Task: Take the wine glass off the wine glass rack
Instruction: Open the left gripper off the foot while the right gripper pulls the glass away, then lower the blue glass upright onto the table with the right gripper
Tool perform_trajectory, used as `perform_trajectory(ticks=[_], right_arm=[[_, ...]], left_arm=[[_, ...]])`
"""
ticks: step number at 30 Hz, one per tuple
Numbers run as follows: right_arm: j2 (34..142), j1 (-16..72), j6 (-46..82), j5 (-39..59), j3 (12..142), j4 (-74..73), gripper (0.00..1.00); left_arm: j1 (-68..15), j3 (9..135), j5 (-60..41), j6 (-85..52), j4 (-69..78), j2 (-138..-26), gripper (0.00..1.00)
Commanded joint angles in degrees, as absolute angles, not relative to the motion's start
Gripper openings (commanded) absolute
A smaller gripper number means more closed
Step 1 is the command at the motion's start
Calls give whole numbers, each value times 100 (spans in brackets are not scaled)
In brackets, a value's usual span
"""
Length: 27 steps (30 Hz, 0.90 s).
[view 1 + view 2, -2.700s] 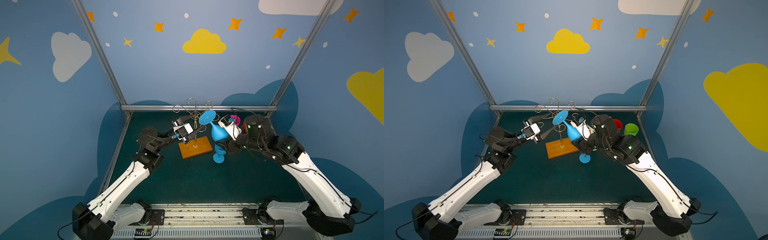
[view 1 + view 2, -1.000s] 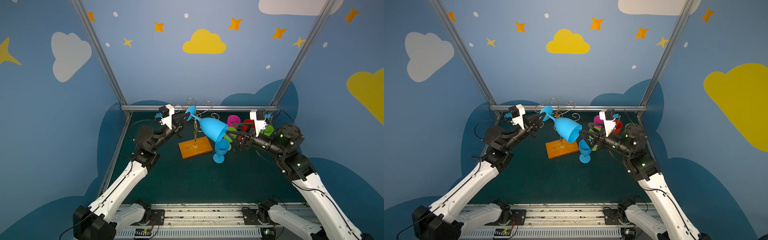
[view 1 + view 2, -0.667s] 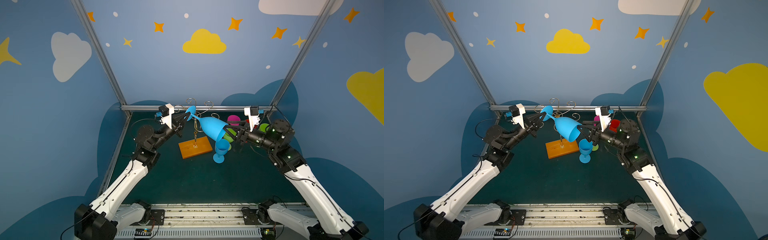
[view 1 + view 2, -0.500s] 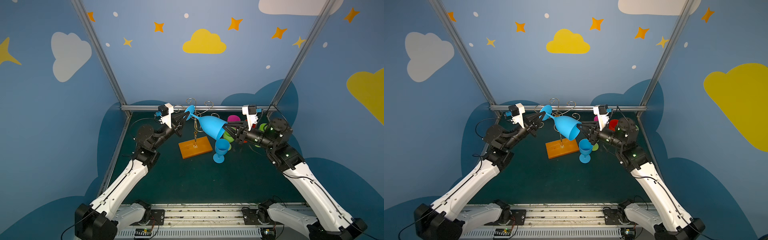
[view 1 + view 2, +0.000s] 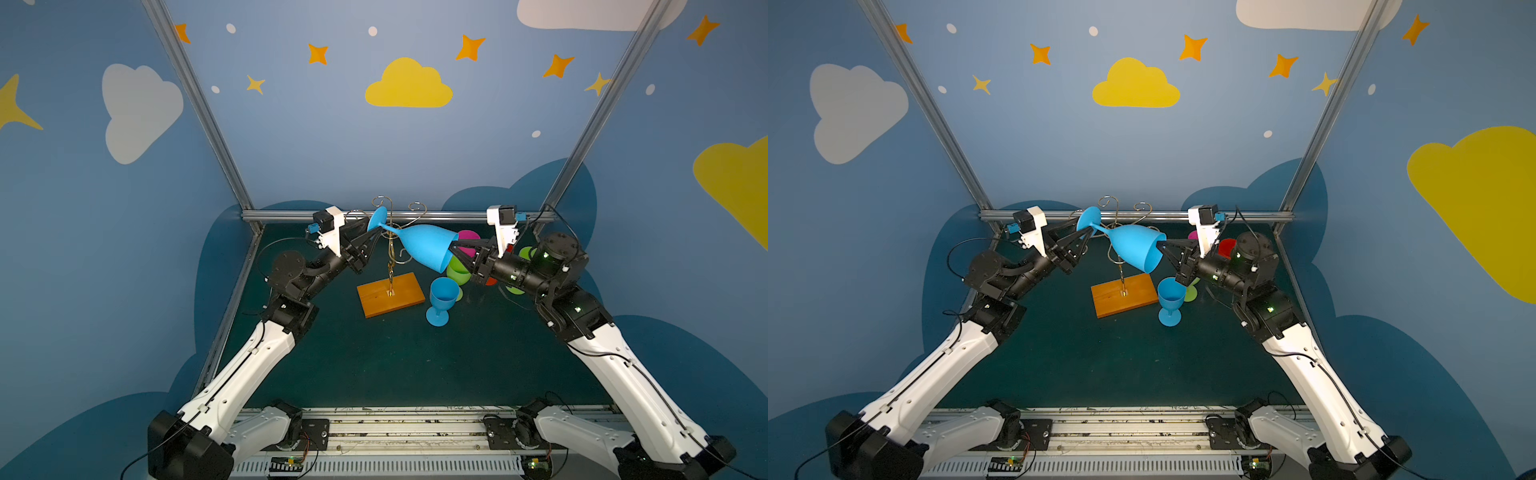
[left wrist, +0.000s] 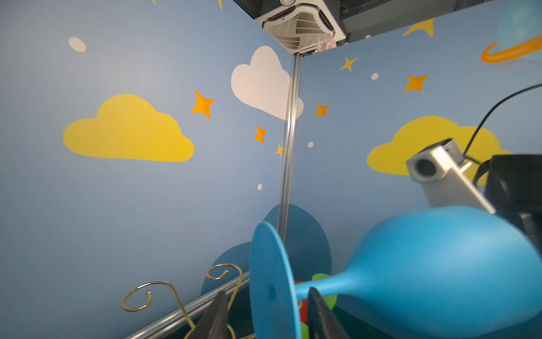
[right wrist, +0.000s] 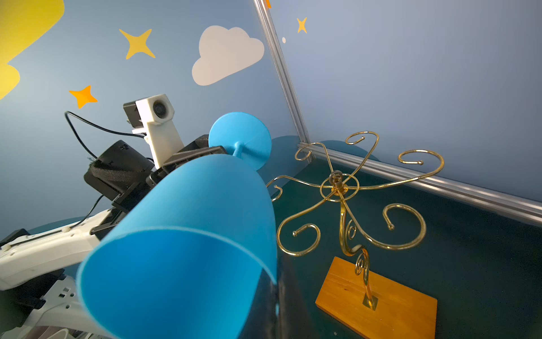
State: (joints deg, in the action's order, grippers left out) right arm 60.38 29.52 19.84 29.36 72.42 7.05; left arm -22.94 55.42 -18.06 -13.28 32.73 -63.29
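A blue wine glass lies on its side in the air, beside the top of the wine glass rack, a gold wire stand on an orange wooden base. My right gripper is shut on the rim of the bowl. At the other end my left gripper is open. Its two fingers stand apart on either side of the glass's round foot and stem. The rack's spiral arms hold nothing.
A second blue glass stands upright on the green floor right of the rack's base. Green, magenta and red cups cluster behind it under my right arm. A metal rail runs along the back wall.
My right gripper reached in from the right and shut on the glass's rim. My left gripper, shut on the stem before, has opened. The glass has barely moved.
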Motion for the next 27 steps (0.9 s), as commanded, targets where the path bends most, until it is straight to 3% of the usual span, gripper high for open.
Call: perform_trajectory(ticks=[1,6,7,16,27], right_arm=[[5831,2983,1764,2793,7605,782,0],[5658,2983,1420,2567,7865,1264,0],[5616,2980,1352,2512,7897,1360,0],[5632,3217,655,2768,8856,2770,0],[6234,4583,-275,1473,9548,5310,0]], left_arm=[[-2226,5447,-1563,-1319,3401,-6169,65],[-2014,5214,-920,-1350,3397,-5943,98],[-1930,5163,-842,-1385,3418,-5884,99],[-494,4614,-307,-2163,3525,-5555,99],[742,3993,-448,-2250,3345,-5583,99]])
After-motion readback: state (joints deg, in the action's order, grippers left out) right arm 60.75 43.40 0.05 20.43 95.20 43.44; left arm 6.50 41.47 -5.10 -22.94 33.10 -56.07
